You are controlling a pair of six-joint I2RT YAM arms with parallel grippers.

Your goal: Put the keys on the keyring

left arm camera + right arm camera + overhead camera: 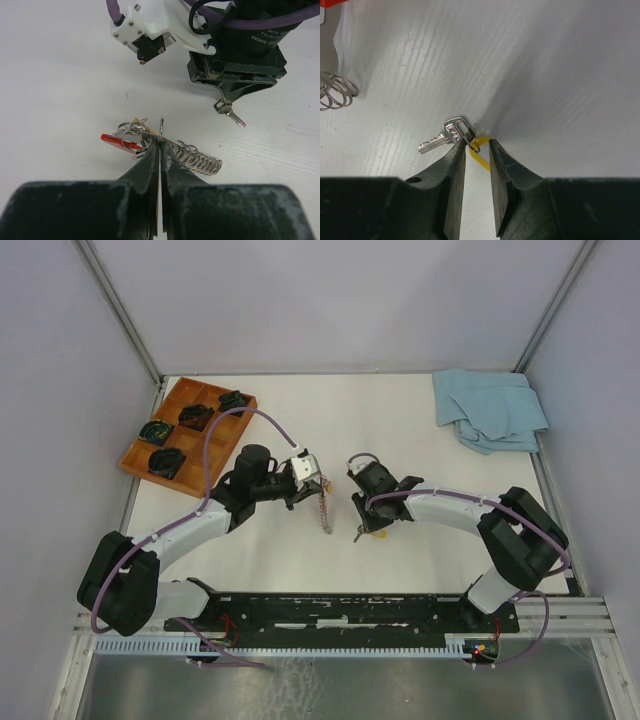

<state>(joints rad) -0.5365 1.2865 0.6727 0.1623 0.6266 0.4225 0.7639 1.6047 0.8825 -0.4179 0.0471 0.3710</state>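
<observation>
At the far left corner of the desk point(400, 410) you have a wooden tray point(188, 393). Four of its compartments each hold one black coiled item point(165, 461), and the far corner compartment is bare wood.

Your left gripper point(160, 142) is at the middle of the desk, fingers pressed together on the thin wire of the keyring point(161, 129). The red strap point(116, 141) lies on one side of the fingers and the silver coiled spring point(200, 160) on the other, trailing toward the near edge.

Just right of that, a silver key point(445, 136) lies flat (the stamping on its head is too small to read), linked by a small ring to a yellow piece point(480, 157). Your right gripper point(476, 144) stands over it with its jaws parted. The yellow piece sits in the gap, pinched by neither finger.

The black motor housing point(265, 37) above that gripper reads "DAMIAO", seen upside down.

A crumpled blue cloth point(490, 410) is at the far right corner.
</observation>
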